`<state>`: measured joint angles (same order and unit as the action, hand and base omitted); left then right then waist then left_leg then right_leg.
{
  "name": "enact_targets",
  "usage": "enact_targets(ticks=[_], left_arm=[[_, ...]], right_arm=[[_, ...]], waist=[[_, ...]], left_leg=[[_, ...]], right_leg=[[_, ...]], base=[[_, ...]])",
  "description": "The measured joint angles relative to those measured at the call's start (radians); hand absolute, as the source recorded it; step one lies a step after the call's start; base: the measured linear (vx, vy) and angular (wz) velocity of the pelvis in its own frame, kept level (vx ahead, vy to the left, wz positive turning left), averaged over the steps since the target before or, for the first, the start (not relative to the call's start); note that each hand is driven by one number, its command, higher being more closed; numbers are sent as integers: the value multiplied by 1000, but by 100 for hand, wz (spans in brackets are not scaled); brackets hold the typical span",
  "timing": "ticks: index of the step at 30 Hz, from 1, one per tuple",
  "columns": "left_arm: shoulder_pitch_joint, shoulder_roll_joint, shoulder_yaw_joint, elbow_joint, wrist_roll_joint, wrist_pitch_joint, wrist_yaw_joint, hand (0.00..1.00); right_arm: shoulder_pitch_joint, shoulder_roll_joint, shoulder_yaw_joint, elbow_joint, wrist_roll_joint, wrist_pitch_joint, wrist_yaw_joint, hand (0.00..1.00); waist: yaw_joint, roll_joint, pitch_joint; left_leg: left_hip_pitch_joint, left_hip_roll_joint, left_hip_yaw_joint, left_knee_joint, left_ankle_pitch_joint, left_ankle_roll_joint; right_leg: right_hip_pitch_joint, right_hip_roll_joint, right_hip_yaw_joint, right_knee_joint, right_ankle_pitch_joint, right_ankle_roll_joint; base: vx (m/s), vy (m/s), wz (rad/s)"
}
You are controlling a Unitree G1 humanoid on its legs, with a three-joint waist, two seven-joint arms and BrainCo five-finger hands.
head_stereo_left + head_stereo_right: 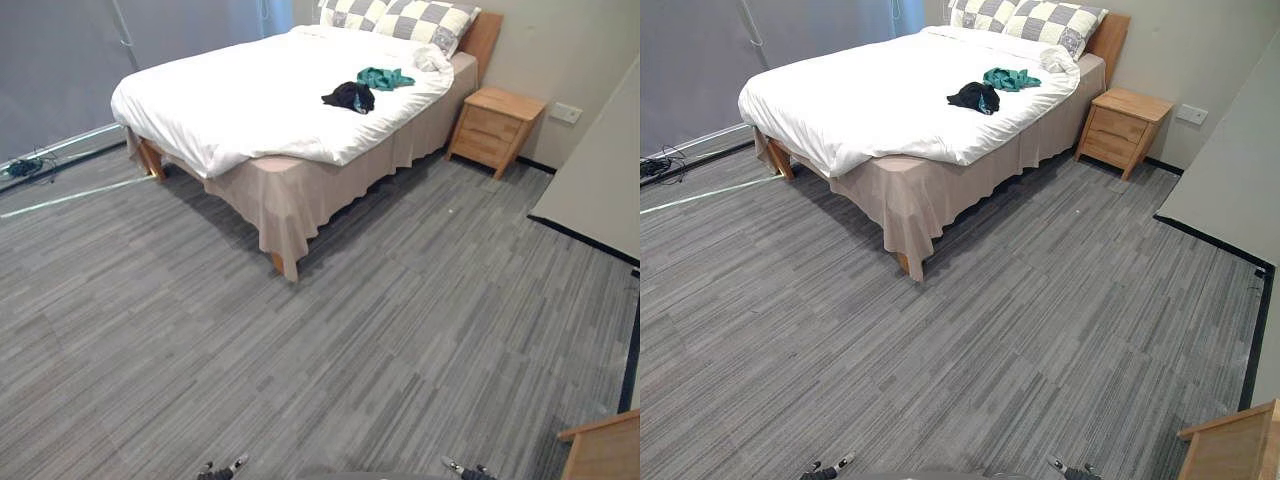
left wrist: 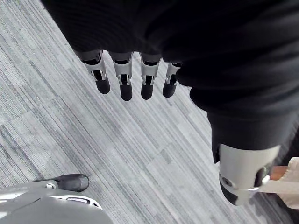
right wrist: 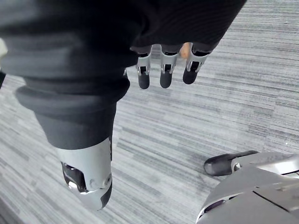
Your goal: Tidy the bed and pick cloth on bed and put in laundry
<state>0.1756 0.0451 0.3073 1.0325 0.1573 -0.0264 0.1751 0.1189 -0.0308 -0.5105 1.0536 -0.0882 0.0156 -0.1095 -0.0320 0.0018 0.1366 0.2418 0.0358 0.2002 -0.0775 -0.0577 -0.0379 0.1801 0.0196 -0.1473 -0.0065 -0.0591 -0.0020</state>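
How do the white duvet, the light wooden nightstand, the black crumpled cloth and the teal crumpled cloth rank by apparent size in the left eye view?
Largest: the white duvet.
Next: the light wooden nightstand.
Smallest: the black crumpled cloth and the teal crumpled cloth, too alike to rank.

We see a soft white cloth duvet (image 1: 250, 100) over a matt beige fabric skirt (image 1: 300, 205). The black cloth (image 1: 350, 97) and teal cloth (image 1: 385, 77) look matt. The nightstand (image 1: 495, 125) is smooth pale wood. The floor (image 1: 350, 350) is matt, streaked grey carpet.
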Motion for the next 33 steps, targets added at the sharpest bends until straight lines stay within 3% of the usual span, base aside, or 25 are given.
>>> enact_targets(ticks=[10,12,14,16,17,19,21,23,24,26,27,28,29,30,32,33], left_arm=[[-3,9,-9,0,-12,0,-1,0],[-11,18,-22,0,-29,0,-1,0],[-24,22,-29,2,-33,0,-1,0],[-27,31,-34,11,-41,0,-1,0],[-32,39,-39,22,-43,1,-2,0],[-34,45,-38,24,-48,3,-2,0],[-58,44,-33,25,-49,5,-3,0],[-105,42,-28,39,-48,5,-7,0],[-136,38,-12,40,-47,3,-18,0],[-150,39,12,58,-43,0,-21,0],[-154,41,17,65,-37,0,-21,0],[-159,17,18,67,-32,-1,-24,0],[-157,8,15,66,-29,-6,-24,0],[-157,3,14,66,-29,-7,-24,0],[-144,-7,14,64,-33,-7,-24,0],[-138,-4,14,54,-52,-8,-24,0]], right_arm=[[-10,7,-1,0,0,2,0,0],[-25,10,-2,0,1,3,0,0],[-31,13,0,-2,1,3,1,0],[-46,14,3,-3,1,3,6,0],[-37,14,2,0,1,7,6,0],[-25,13,2,2,1,11,7,0],[-29,13,3,2,4,11,7,0],[-41,7,6,0,10,10,7,0],[-43,1,16,0,18,10,6,0],[-40,9,17,2,22,10,7,0],[-37,6,16,3,23,10,9,0],[-48,-1,12,6,30,7,11,0],[-53,2,7,6,32,-2,19,0],[-56,-3,1,4,36,-6,24,0],[-65,-21,-1,6,38,-5,24,0],[-72,-22,16,8,38,-5,22,0]], waist=[[3,-5,-1],[15,-15,10],[29,-20,22],[34,-18,38],[15,-21,45],[14,-18,48],[-9,-1,57],[-22,20,81],[-32,10,99],[-40,-29,122],[-40,-34,126],[-40,6,140],[-42,18,136],[-41,28,139],[-34,66,137],[-32,76,145]], left_leg=[[-55,-1,30,-13,-1,0],[-61,-6,52,-9,-22,3],[-58,-8,69,-2,-56,13],[-44,-6,79,25,-91,20],[-12,2,71,49,-122,20],[9,27,61,84,-154,11],[34,83,48,93,-166,-11],[52,136,49,85,-164,-15],[76,146,50,80,-163,-15],[136,133,53,76,-165,-18],[169,140,54,77,-166,-19],[195,185,77,106,-133,-72],[159,218,75,205,-83,-123],[131,244,70,287,-54,-134],[-25,350,27,632,156,-139],[-121,401,0,882,150,-155]], right_leg=[[-87,-1,14,46,-25,1],[-165,-16,21,180,-98,17],[-261,-44,1,390,-155,86],[-393,-100,-63,682,-143,112],[-456,-169,-142,867,-143,97],[-491,-199,-193,909,-189,83],[-531,-190,-244,784,-214,58],[-571,-173,-260,543,-144,46],[-594,-192,-231,299,-5,70],[-600,-242,-179,158,64,96],[-597,-247,-177,181,148,85],[-624,-223,-179,300,174,61],[-660,-209,-177,411,144,18],[-662,-197,-184,449,106,-21],[-610,-132,-197,466,10,-60],[-538,-88,-200,433,-21,-78]], base=[[23,-16,-7],[90,-8,-17],[48,0,-31],[80,-2,-15],[262,-18,17],[347,-37,16],[501,-136,36],[567,-258,42],[569,-307,29],[649,-385,25],[711,-430,-4],[697,-497,-15],[682,-539,-21],[678,-625,-29],[694,-519,-43],[786,-432,-39]])
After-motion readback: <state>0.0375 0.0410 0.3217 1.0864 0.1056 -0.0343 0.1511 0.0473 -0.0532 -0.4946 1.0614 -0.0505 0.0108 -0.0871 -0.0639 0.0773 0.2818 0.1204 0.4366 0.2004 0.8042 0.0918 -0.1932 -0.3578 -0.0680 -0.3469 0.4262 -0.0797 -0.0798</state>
